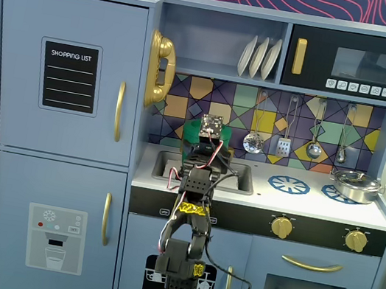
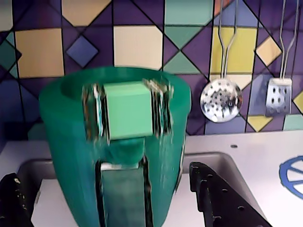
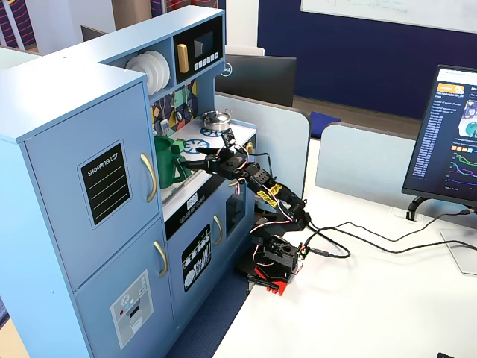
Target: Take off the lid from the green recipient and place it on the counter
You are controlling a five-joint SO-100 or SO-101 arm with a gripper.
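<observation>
I have the toy kitchen's counter ahead; the green recipient stands upright at the sink, so I judge the arm reaches level toward it; the lid appears level, its block handle facing my wrist camera; my gripper sits spread, dark fingers either side of the recipient, pinching nothing yet.

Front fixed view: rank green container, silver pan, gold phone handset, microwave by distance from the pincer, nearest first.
1. Green container, at the pincer itself, by the sink.
2. Gold phone handset, up-left on the cabinet side.
3. Silver pan, far right on the counter.
4. Microwave, top right.
</observation>
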